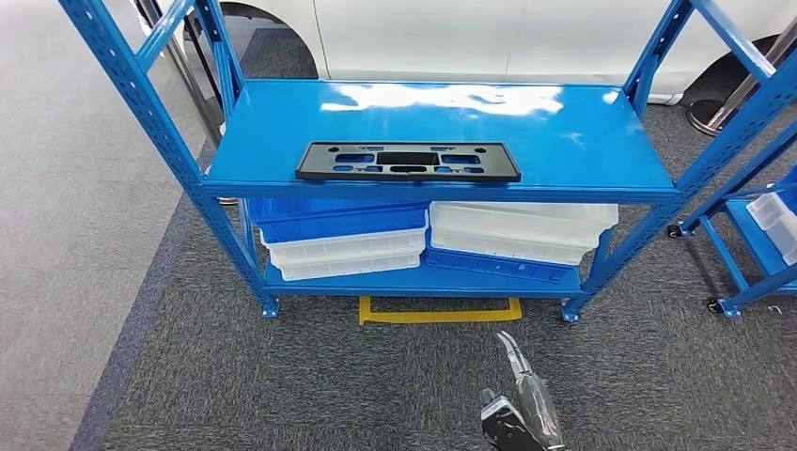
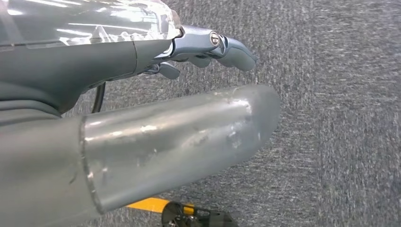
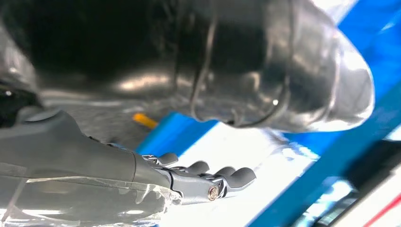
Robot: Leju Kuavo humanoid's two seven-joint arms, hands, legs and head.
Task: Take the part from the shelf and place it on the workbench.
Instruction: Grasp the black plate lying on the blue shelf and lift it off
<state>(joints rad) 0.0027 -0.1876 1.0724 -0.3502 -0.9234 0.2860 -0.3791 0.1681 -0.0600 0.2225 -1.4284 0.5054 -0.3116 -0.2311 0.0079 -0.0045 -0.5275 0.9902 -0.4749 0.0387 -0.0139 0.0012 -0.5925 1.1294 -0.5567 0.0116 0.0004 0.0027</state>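
The flat black rectangular plastic part is lying near the front edge of the blue metal shelf, well apart from the right hand, whose fingers are reaching straight, holding nothing. The left hand is hanging over grey carpet, fingers extended and unladen.

No text, label, brand, number or sign can be read in any of the views. The black part on the blue shelf bears only cut-out slots, with no lettering that can be made out. The blue and white bins below it show plain faces.
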